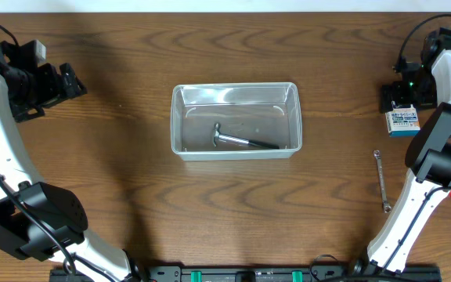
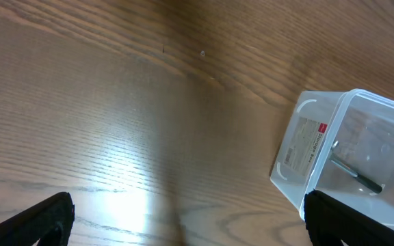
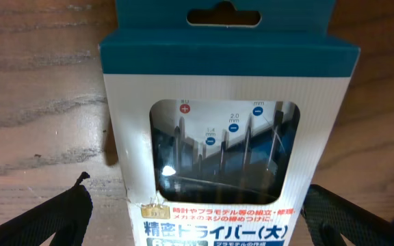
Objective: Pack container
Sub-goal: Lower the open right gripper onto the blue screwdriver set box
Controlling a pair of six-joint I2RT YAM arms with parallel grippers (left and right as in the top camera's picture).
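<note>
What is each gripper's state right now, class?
Left gripper: open, holding nothing.
Right gripper: open, fingers either side of the blue-and-white box.

A wooden table [image 2: 115, 123] fills most of the view, with a pale glare patch near the bottom. At the right edge sits a clear plastic container [image 2: 287, 186], seen at an angle, with a white printed label [image 2: 305, 143] on its near wall. Inside lies a small metal tool [image 2: 351, 169] with a dark handle. The left gripper [image 2: 187, 217] shows only its black fingers [image 2: 50, 220] at the bottom corners, spread wide, nothing between them.
</note>
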